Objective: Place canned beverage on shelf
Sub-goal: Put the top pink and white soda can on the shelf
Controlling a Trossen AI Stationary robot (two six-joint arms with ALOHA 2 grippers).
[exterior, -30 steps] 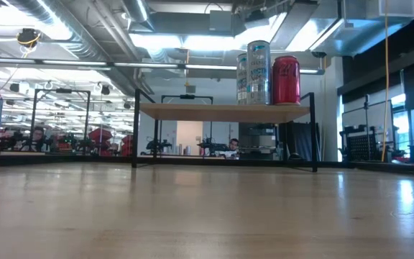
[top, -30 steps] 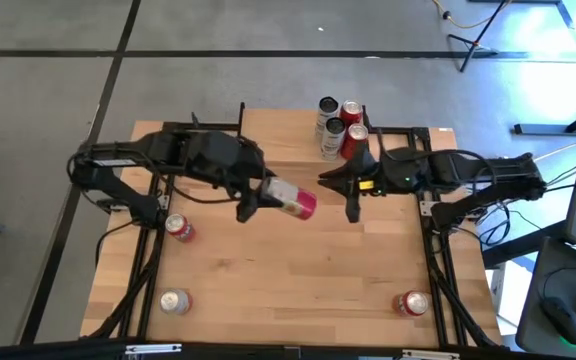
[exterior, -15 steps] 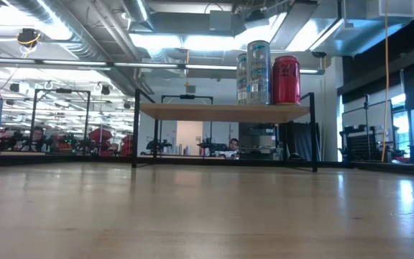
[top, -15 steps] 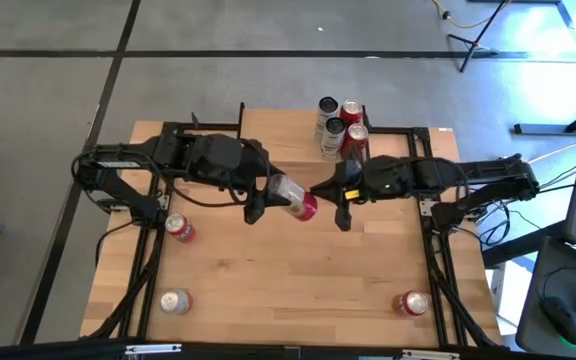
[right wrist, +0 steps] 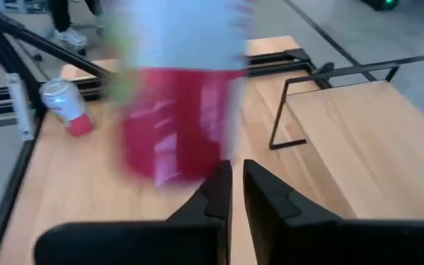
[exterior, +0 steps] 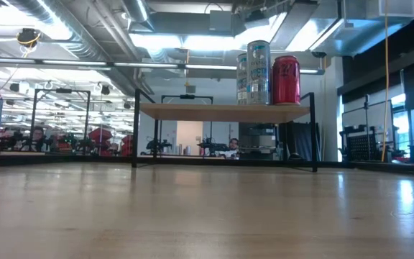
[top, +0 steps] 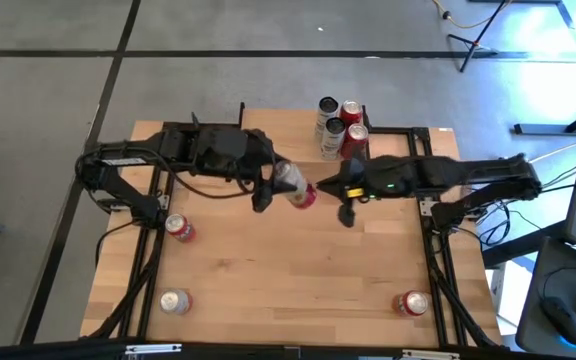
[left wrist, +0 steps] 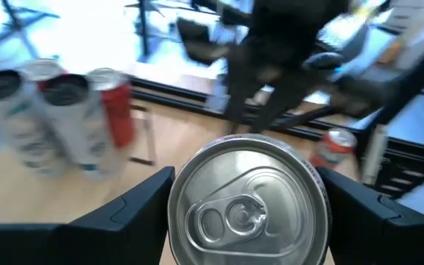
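Observation:
A pink and white canned beverage hangs above the middle of the table, and my left gripper holds it. In the left wrist view its silver lid faces the camera between the two fingers. My right gripper is shut. Its tips stand right at the can's pink end. The shelf stands on its black legs at the table's far edge, with several cans upright on its plank. My left gripper pinches the can's side walls between its two fingers, just below the lid rim. The fingers run along the can, lid end toward the wrist. The can is lifted clear and tilted, pink end toward the table's right. I cannot tell whether my right gripper touches the can.
Loose cans lie on the table: one at the left, one near the front left, one near the front right. The left part of the shelf plank carries nothing.
My left gripper has carried the can a little toward the table's far edge and turned it, so from above the can looks shorter. My right gripper has sunk a little beside the can's pink end.

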